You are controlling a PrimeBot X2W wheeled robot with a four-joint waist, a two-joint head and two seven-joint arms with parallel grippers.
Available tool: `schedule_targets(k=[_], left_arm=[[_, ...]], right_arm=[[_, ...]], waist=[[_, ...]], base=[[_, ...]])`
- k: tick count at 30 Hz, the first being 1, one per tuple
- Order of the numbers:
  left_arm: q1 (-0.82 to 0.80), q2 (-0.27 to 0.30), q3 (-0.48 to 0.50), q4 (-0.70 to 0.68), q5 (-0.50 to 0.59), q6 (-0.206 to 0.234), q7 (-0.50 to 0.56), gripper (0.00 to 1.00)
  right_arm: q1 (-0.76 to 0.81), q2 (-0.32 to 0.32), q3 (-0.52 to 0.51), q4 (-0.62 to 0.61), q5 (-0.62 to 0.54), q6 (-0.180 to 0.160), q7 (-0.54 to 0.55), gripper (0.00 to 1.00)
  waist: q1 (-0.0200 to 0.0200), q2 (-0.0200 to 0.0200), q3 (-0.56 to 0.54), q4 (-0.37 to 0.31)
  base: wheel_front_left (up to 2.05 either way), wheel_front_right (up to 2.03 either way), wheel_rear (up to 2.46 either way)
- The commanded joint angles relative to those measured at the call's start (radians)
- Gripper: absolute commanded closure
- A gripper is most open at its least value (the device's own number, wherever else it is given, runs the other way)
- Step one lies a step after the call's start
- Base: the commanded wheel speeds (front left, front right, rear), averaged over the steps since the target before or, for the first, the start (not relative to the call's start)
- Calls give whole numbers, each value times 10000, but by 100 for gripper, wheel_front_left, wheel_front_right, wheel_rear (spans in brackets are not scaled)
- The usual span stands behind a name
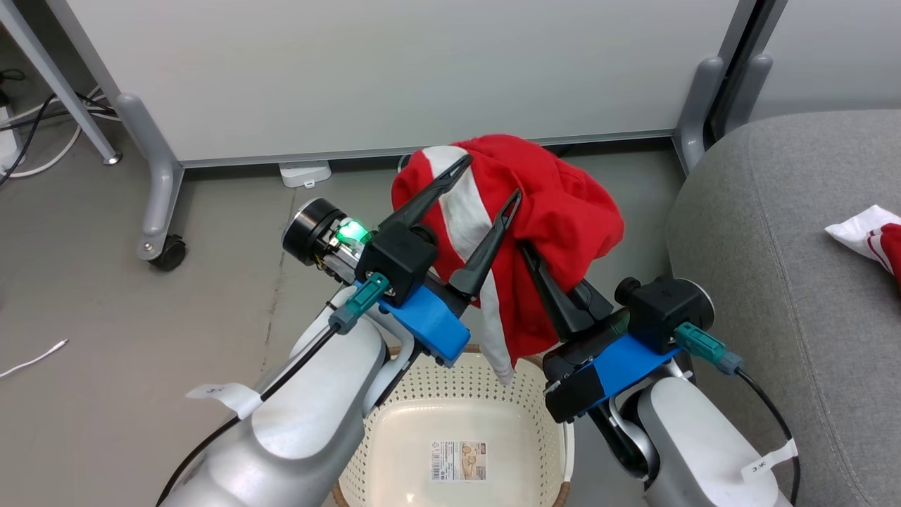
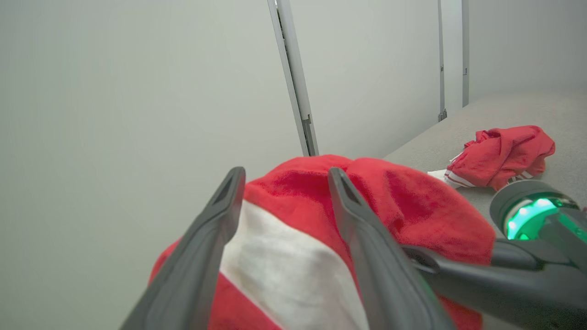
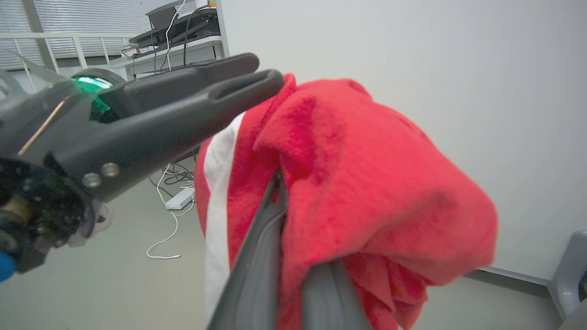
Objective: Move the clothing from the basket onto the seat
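A red piece of clothing (image 1: 556, 204) with a white stripe hangs bunched in the air above the basket (image 1: 422, 386). My right gripper (image 1: 545, 278) is shut on it, its fingertips buried in the cloth (image 3: 367, 183). My left gripper (image 1: 491, 177) is open, its two fingers (image 2: 215, 229) spread either side of the white stripe (image 2: 284, 266) and lying against the fabric. The cream basket's inside shows just a paper label (image 1: 458, 461). A second red and white garment (image 2: 502, 153) lies crumpled on the grey seat (image 1: 774, 282) at the right.
White partition panels on grey castor feet (image 1: 163, 211) stand behind the basket. Cables (image 1: 42, 120) and a white power box (image 1: 304, 173) lie on the grey floor at the left. The seat's rounded edge is close to my right arm (image 1: 697, 451).
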Motion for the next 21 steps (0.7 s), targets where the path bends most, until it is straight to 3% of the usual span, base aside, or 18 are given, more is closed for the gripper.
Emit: schedule_targets(k=[1, 21], left_arm=[[-24, 3, 47, -39, 61, 38, -47, 0], [101, -4, 316, -141, 260, 61, -47, 0]], right_arm=[[-80, 22, -7, -47, 20, 5, -34, 100], [-133, 20, -464, -262, -134, 5, -34, 100]], waist=[[0, 0, -4, 0], [0, 0, 253, -264]], base=[[0, 0, 0], [0, 0, 0]])
